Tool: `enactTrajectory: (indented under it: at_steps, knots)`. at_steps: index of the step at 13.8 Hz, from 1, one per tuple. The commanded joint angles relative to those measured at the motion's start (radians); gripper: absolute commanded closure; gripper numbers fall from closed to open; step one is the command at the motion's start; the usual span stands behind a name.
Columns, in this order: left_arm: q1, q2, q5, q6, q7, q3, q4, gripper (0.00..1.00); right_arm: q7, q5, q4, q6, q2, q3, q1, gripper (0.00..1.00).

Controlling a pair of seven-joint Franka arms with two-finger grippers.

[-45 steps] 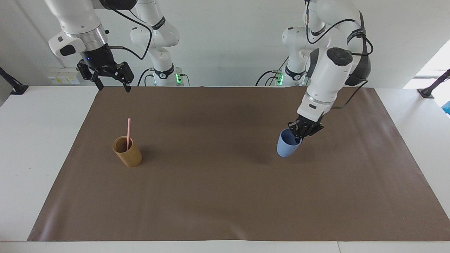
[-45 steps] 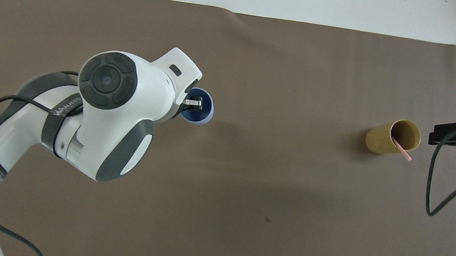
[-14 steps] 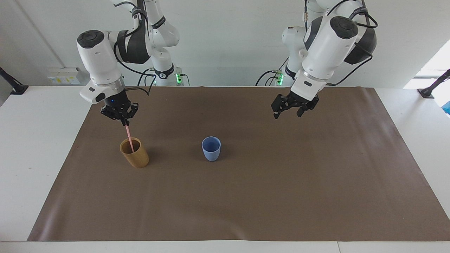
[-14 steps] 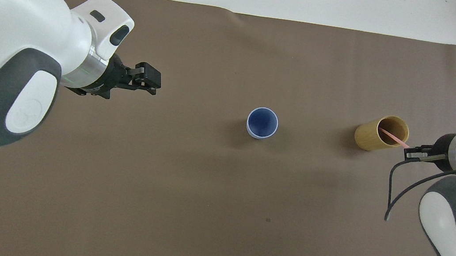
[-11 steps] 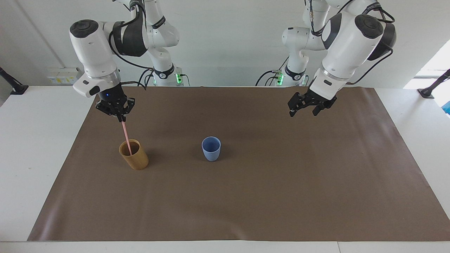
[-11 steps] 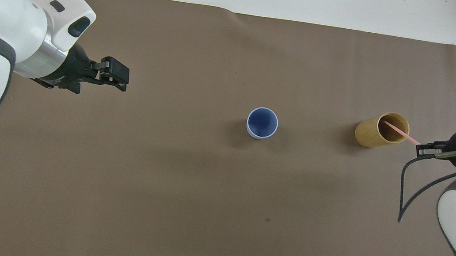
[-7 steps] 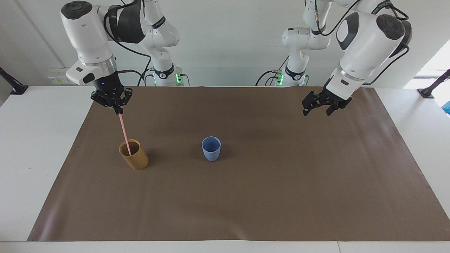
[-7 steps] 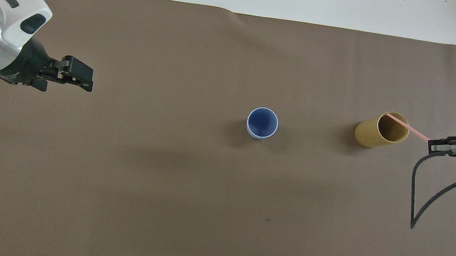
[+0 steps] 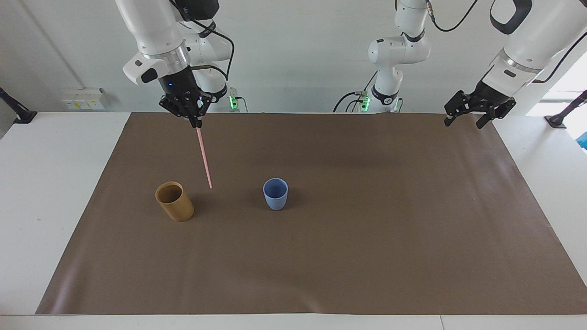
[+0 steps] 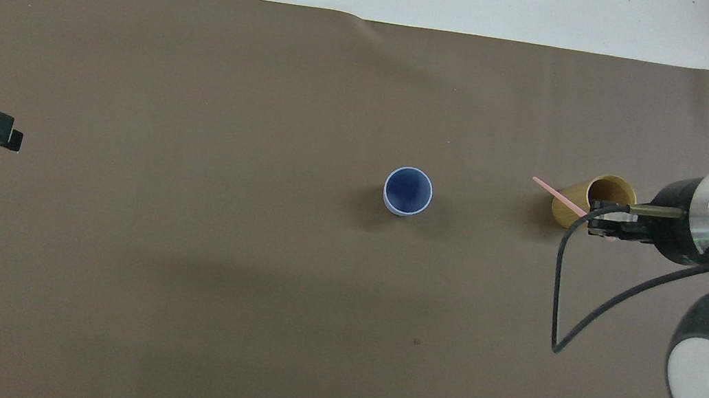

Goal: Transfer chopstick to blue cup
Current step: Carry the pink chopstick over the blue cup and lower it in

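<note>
Open mat [image 9: 367, 238] around blue cup [image 9: 275, 194]

My right gripper [image 9: 196, 123] is clamped on the top end of the pink chopstick [image 9: 204, 157], which hangs clear in the air, slightly tilted, over the mat. The blue cup [image 9: 275, 194] stands upright and empty at mid-table, apart from the chopstick.

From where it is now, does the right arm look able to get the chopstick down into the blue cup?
Probably yes. The right gripper holds the chopstick clear of the tan cup, and the blue cup stands upright, open and with nothing over it. The left gripper waits over the mat's edge.
</note>
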Motion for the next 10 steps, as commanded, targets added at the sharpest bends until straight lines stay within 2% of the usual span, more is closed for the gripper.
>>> enactTrajectory:
  at_steps: [1, 4, 10]
  knots:
    - [0.007, -0.029, 0.032, -0.003, 0.012, -0.009, -0.043, 0.00, 0.172, 0.025, 0.091, -0.022, 0.085, 0.087, -0.010, 1.00]
    - [0.009, -0.026, 0.034, -0.001, -0.006, -0.009, -0.040, 0.00, 0.312, 0.021, 0.128, -0.020, 0.141, 0.136, 0.038, 1.00]
    - [0.007, -0.021, 0.032, 0.000, -0.002, -0.009, -0.034, 0.00, 0.453, 0.044, 0.130, -0.017, 0.191, 0.137, 0.119, 1.00]
